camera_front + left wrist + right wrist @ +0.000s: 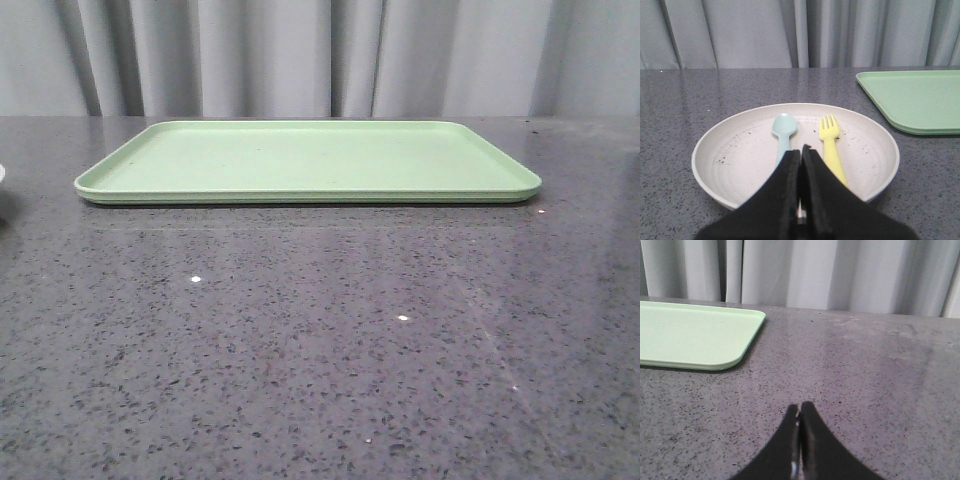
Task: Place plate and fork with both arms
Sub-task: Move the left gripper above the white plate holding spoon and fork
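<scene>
Grey pleated curtains [300,55] behind, and a dark speckled stone-look counter [300,360] with a glossy finish taking up most of the view. A big flat light green tray [310,160] sits in the middle, nothing on it yet. The plate [740,160] is off to the left of the tray, only properly visible from the left wrist cam: wide, shallow, round, pale cream with little dark specks inside. Lying in it side by side are the fork [831,147], slim bright yellow plastic, and a pale blue-green spoon [783,132]. The left gripper [801,152] hangs right above the near rim with its black fingers pressed together, holding nothing. The right gripper [800,412] is closed and empty too, over bare counter on the far side of the tray. So nothing's started, I'd say. For the pickup the left claw needs to open up first, then pinch the rim without tipping the plate, since smooth plastic cutlery will slide around easily. The fork is thin, so the right claw should probably grab its handle squarely.
</scene>
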Motion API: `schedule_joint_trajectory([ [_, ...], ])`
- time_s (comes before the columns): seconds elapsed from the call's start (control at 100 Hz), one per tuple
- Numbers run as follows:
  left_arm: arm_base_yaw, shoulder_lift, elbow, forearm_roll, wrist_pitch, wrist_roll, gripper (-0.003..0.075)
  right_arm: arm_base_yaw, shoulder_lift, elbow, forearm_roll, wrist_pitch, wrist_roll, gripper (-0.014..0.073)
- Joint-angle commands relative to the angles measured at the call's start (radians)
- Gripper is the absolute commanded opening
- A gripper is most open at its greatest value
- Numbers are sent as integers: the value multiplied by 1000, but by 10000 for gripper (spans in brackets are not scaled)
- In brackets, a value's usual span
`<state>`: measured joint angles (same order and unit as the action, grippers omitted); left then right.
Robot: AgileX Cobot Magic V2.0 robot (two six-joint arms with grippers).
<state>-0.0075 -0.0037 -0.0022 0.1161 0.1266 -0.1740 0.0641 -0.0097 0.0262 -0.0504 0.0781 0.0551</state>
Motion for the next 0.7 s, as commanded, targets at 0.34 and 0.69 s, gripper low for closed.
schedule_joint_trajectory([
  [0.34, -9, -31, 14, -7, -79, -12, -20, -7, -25, -5, 2, -83, -14, -69],
  [0.69, -9, -31, 14, -7, -83, -12, -20, -7, -25, -5, 2, -91, -14, -69],
])
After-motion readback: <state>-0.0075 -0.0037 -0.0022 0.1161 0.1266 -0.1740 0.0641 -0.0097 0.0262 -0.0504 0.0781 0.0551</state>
